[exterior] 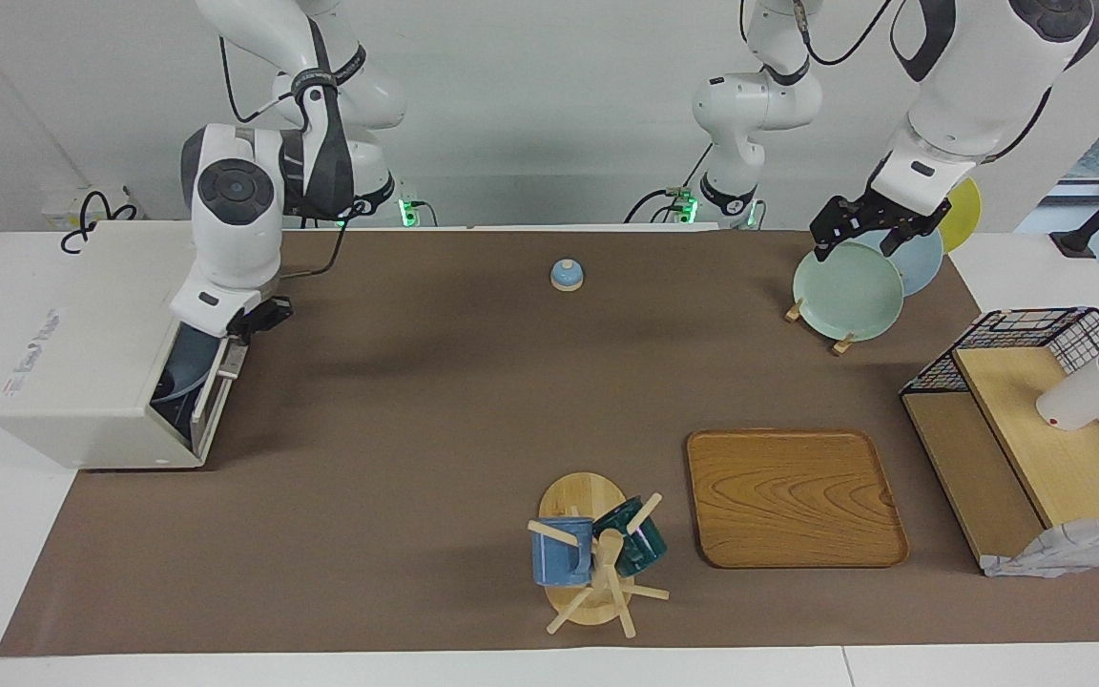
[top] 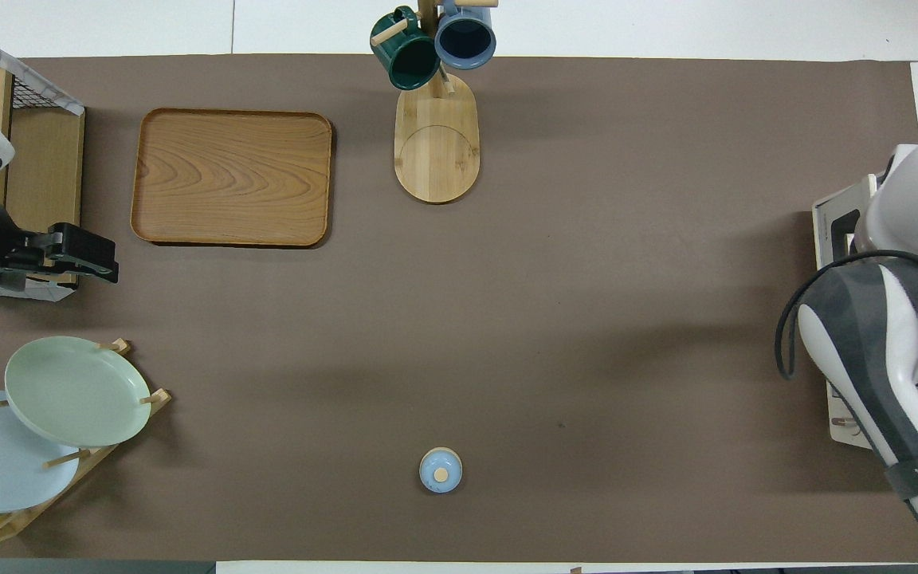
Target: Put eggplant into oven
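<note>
- oven [exterior: 101,382]: an off-white box at the left edge of the facing view and the right edge of the overhead view [top: 841,263], at the right arm's end of the table; its door [exterior: 216,401] is nearly shut, leaving a narrow dark gap.
- eggplant: it shows in neither view, so its place cannot be told.
- right gripper [exterior: 259,320]: at mid-left of the facing view, pressed against the upper edge of the oven door; the arm's body hides its fingers, so how far they are parted, and whether they hold anything, cannot be told.
- left gripper [exterior: 860,229]: at upper right of the facing view and mid-left of the overhead view [top: 76,255], raised over the plate rack; its black fingers stand apart and hold nothing.
- plate rack [exterior: 817,320]: wooden, at the left arm's end, carrying a pale green plate [exterior: 845,291], a light blue plate [exterior: 922,262] and a yellow plate [exterior: 967,210].
- wooden tray [exterior: 793,496]: bare, at lower right of the facing view.
- mug tree [exterior: 597,563]: at lower centre of the facing view, beside the tray, bearing a blue mug [exterior: 561,551] and a dark green mug [exterior: 635,539].
- small blue lid [exterior: 567,275]: at upper centre of the facing view, near the robots.
- wire-and-wood shelf [exterior: 1036,448]: at the right edge of the facing view, with a white cup [exterior: 1084,391] lying on it.
</note>
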### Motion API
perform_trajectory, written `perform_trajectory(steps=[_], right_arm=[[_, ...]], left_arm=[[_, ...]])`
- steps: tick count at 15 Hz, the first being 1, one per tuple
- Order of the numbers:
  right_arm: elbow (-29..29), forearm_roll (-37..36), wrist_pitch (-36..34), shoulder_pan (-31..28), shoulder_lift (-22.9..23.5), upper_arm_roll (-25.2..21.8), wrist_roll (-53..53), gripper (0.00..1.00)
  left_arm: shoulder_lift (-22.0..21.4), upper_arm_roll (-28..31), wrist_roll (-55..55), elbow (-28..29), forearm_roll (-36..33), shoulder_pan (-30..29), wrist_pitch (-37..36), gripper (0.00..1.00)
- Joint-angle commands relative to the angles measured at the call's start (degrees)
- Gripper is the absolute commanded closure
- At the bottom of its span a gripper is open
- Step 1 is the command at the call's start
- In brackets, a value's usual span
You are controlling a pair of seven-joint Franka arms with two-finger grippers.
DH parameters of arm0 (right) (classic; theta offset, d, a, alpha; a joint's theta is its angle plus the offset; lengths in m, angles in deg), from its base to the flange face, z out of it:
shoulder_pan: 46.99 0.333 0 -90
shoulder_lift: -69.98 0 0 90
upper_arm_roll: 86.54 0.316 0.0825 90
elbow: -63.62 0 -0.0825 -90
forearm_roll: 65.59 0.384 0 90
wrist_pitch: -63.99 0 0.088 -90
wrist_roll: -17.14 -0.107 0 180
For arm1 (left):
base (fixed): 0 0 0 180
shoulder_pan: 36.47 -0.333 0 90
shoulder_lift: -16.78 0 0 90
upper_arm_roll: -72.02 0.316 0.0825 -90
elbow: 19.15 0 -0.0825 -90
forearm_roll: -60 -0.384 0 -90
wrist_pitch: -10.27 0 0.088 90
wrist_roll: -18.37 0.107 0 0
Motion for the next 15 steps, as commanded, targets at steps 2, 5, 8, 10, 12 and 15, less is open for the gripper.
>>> perform_trajectory(steps=[2, 5, 8, 10, 12, 15], right_arm=[[11.9, 5.9, -12.6, -1.0, 0.2, 0.2, 2.4, 1.00], [18.9, 12.6, -17.2, -0.9, 0.2, 0.3, 2.1, 0.93], [23.6, 16.4, -21.5, 0.1, 1.3, 0.6, 1.0, 0.87], [24.3, 16.4, -22.3, 0.4, 1.9, 0.8, 0.4, 0.81], [24.2, 17.2, -21.9, 0.9, 2.2, 0.8, 0.3, 0.35], [23.9, 19.7, -21.1, 0.9, 2.1, 0.4, 0.4, 0.00]], left_arm=[[-0.2, -0.1, -0.4, 0.2, 0.3, -0.4, 0.6, 0.00], [-0.2, -0.1, -0.4, 0.2, 0.3, -0.3, 0.6, 0.00], [-0.2, -0.1, -0.4, 0.2, 0.3, -0.4, 0.6, 0.00], [-0.2, -0.1, -0.4, 0.2, 0.4, -0.4, 0.6, 0.00], [-0.2, -0.1, -0.4, 0.2, 0.3, -0.4, 0.6, 0.00], [-0.2, -0.1, -0.4, 0.2, 0.3, -0.4, 0.6, 0.00]])
